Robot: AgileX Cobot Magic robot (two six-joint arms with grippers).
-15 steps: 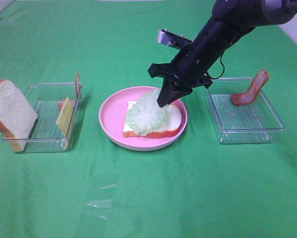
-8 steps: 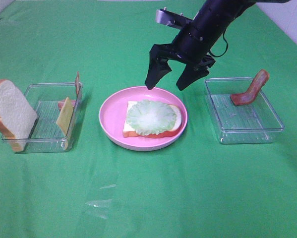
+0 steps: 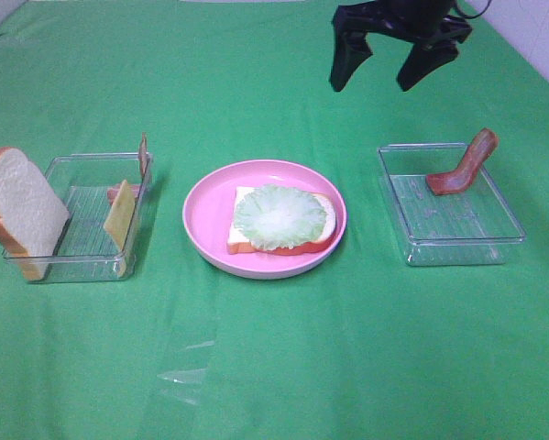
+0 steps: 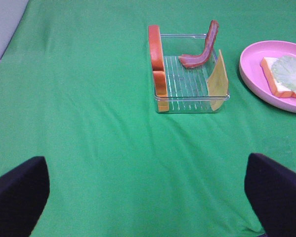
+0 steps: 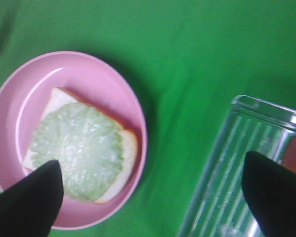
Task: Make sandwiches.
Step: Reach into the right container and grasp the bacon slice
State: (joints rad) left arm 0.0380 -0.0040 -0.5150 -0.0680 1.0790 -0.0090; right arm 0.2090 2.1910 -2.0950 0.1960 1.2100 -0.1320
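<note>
Green cloth tabletop, high view: sandwich is half-built and lies flat in the pink plate at centre. One bread slice, lettuce on top, face up. Long axis runs across the view; domed crust end points at the right tray. My right tool hangs high beyond the plate, jaws spread, holding nothing. Bacon strip leans on that tray's far side, one end up.

Left wrist view: left tool is spread wide and empty, well apart from the left tray, which holds spare bread, second bacon and cheese.

Right wrist view: my spread fingers frame plate and tray. The bacon is only a red blur at the frame edge.

Next layer, my guess: bacon.
- Drop over the strip's raised end.
- Pinch across its narrow width.
- Lift clear of the tray wall.
- Lay it along the bread's long axis, centred, without dragging the lettuce.
</note>
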